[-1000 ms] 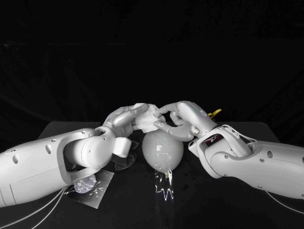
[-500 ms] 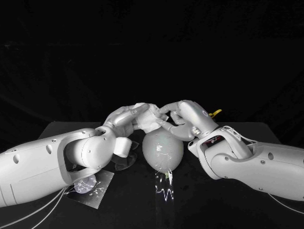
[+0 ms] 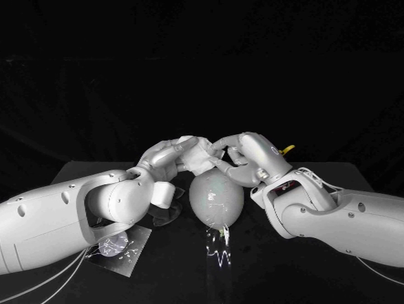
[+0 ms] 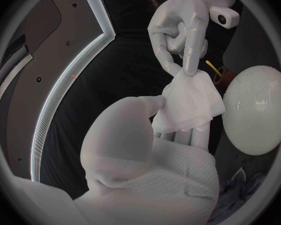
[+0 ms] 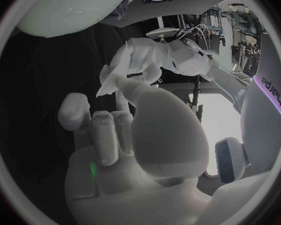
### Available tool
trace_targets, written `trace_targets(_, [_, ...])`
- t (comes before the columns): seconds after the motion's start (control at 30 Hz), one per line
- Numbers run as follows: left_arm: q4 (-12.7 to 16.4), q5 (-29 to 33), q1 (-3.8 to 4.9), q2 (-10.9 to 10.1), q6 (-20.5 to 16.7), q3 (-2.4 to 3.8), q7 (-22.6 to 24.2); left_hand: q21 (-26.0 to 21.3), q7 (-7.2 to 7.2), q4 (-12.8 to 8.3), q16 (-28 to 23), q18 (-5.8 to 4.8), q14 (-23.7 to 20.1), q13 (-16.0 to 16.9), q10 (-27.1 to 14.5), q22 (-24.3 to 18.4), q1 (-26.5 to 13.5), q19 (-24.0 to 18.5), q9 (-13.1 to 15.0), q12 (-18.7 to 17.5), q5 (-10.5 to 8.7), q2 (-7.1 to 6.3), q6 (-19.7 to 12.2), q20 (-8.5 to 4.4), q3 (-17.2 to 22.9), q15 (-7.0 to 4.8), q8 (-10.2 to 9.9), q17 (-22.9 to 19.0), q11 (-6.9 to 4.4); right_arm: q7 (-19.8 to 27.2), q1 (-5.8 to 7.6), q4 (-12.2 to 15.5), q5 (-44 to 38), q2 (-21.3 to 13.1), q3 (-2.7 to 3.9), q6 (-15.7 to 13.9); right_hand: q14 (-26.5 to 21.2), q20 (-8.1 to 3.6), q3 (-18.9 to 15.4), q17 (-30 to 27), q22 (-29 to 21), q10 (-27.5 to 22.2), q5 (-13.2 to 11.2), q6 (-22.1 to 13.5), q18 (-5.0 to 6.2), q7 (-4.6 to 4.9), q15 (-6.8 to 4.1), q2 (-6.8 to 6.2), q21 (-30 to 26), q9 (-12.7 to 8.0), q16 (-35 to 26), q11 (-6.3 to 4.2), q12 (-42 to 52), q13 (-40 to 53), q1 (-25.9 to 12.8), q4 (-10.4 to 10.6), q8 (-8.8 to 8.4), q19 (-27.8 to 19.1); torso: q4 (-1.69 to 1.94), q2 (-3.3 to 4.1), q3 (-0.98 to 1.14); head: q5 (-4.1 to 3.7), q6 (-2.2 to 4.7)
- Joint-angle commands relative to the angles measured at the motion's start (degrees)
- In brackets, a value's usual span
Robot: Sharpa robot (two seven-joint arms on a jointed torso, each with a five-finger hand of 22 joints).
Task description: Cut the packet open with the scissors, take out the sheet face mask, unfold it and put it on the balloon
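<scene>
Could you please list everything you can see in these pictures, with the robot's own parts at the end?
white folded sheet face mask: one, white, held between both hands above the balloon.
pearly white rubber balloon: one, pale, mid-table beneath the hands.
glossy printed packet: one, clear-silvery, flat on the table by the left forearm.
small yellow object: one, yellow, behind the right hand; too small to identify.
black table: one, black, under everything.
left robot hand: one, silver, holding the mask.
right robot hand: one, silver, pinching the mask's corner.
</scene>
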Motion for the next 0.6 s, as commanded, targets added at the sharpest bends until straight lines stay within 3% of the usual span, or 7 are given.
trace_targets(0.03, [-0.1, -0.2, 0.12, 0.1, 0.2, 0.11, 1.4, -0.1, 1.12, -0.5, 0.2, 0.65, 0.2, 0.0, -0.1, 0.0, -0.2, -0.2, 0.1, 0.3, 0.2, 0.13, -0.1, -0.22, 0.1, -0.08, 0.4, 0.0, -0.02, 0.8, -0.04, 0.2, 0.2, -0.2, 0.0, 0.7, 6.0, -0.01, 0.3, 15.1, 0.0, 6.0, 0.4, 0.2, 0.07, 0.19, -0.25, -0.2, 0.3, 0.2, 0.3, -0.5, 0.2, 15.1, 0.2, -0.2, 0.25, 0.3, -0.02, 0.01, 0.0, 0.01, 0.04])
trace_targets(0.6, [-0.7, -0.1, 0.12, 0.1, -1.1, 0.11, 1.7, 0.1, 0.92, -0.6, 0.4, 0.82, 0.8, 0.1, 0.7, 0.2, -0.4, 0.1, 0.3, 0.5, 0.21, 0.24, 0.4, -0.21, 0.2, -0.28, 0.8, 0.1, -0.23, 3.4, -0.05, 0.8, 2.2, -1.0, -0.06, 1.2, 6.0, -0.06, 0.4, 15.1, -1.8, 5.2, 0.3, -1.0, 0.62, 0.25, -0.16, -0.85, -1.8, 0.7, 0.3, -0.4, -1.5, 13.8, -1.1, -0.5, 0.63, -1.8, 0.0, 0.02, 0.01, 0.26, -0.08])
